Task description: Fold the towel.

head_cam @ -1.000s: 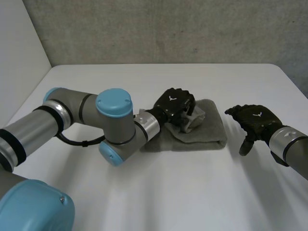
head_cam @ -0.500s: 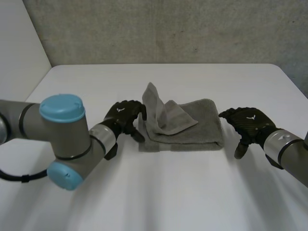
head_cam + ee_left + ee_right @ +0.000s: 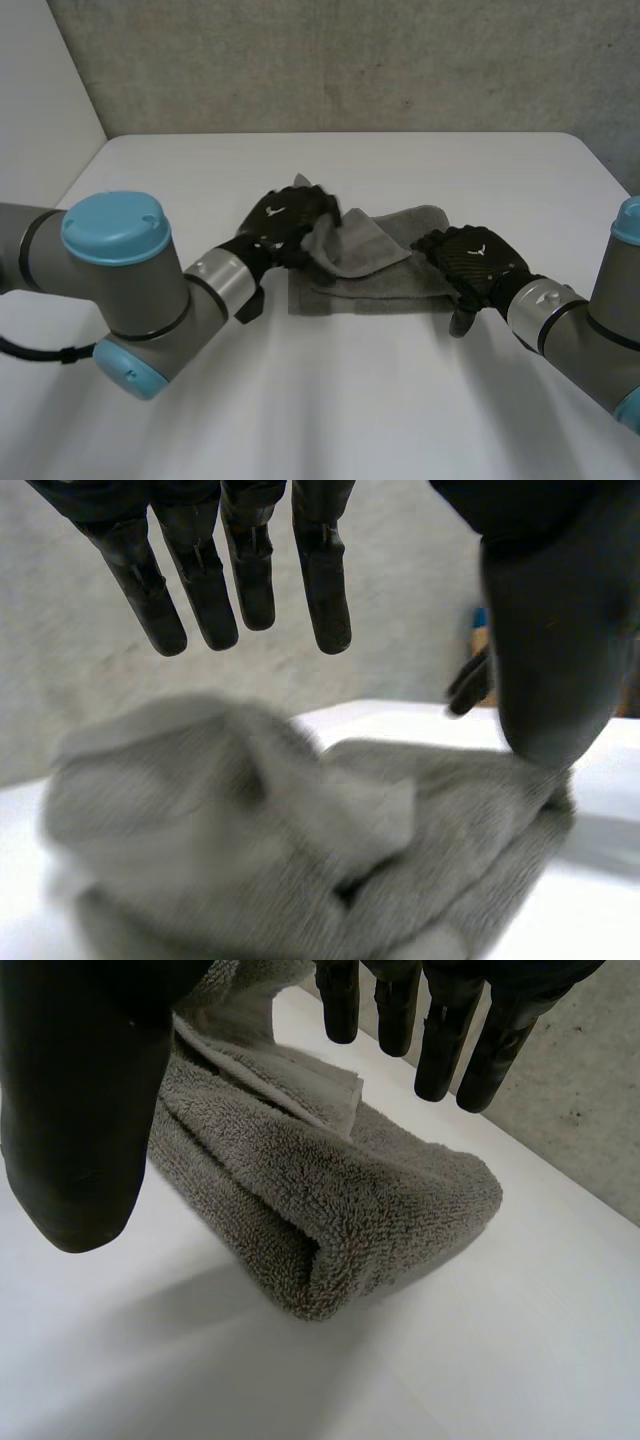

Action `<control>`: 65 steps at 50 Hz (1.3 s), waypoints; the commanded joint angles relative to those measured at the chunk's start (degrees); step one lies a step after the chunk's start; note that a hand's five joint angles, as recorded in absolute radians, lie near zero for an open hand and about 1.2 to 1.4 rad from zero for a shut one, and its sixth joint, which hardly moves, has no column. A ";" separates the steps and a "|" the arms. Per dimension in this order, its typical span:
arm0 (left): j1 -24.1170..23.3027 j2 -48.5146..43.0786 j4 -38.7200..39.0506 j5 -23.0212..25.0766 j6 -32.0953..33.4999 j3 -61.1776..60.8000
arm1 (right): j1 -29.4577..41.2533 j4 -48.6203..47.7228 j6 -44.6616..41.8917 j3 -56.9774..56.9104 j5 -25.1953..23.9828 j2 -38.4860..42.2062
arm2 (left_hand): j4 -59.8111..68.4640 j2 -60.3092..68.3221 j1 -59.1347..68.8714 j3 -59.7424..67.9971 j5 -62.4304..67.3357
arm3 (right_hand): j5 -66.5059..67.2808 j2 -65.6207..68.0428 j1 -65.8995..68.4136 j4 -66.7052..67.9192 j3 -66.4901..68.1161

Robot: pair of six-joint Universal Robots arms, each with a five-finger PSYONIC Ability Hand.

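At the middle of the white counter [image 3: 330, 400], the right hand [image 3: 470, 262] is over the folded grey towel [image 3: 375, 275] at its right end, fingers straight, grasping nothing. Just farther, the left hand [image 3: 288, 222], also released, is at its raised left flap. A grey wall [image 3: 350, 60] stands behind.

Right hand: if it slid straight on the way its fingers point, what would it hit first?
Probably the folded grey towel: the right hand holds straight fingers just above its end, though the gap is unclear.
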 commanded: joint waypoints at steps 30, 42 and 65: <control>-2.55 -19.11 -16.29 -4.65 24.11 24.16 | -0.78 -0.10 -0.27 1.28 -0.10 0.81 | 20.66 20.82 21.35 20.52 22.50 | -3.04 -3.29 -2.49 -3.90 -3.60; 0.34 -15.59 -16.38 -4.65 17.69 17.66 | -0.43 -0.10 -0.35 0.75 -0.02 2.04 | 19.32 19.48 20.01 19.17 21.15 | -3.04 -3.29 -2.49 -3.90 -3.60; 4.92 -10.32 -16.11 -4.56 6.52 10.79 | -0.08 0.08 -3.87 1.28 0.07 2.84 | 17.81 17.97 18.50 17.66 19.64 | -3.04 -3.29 -2.49 -3.90 -3.60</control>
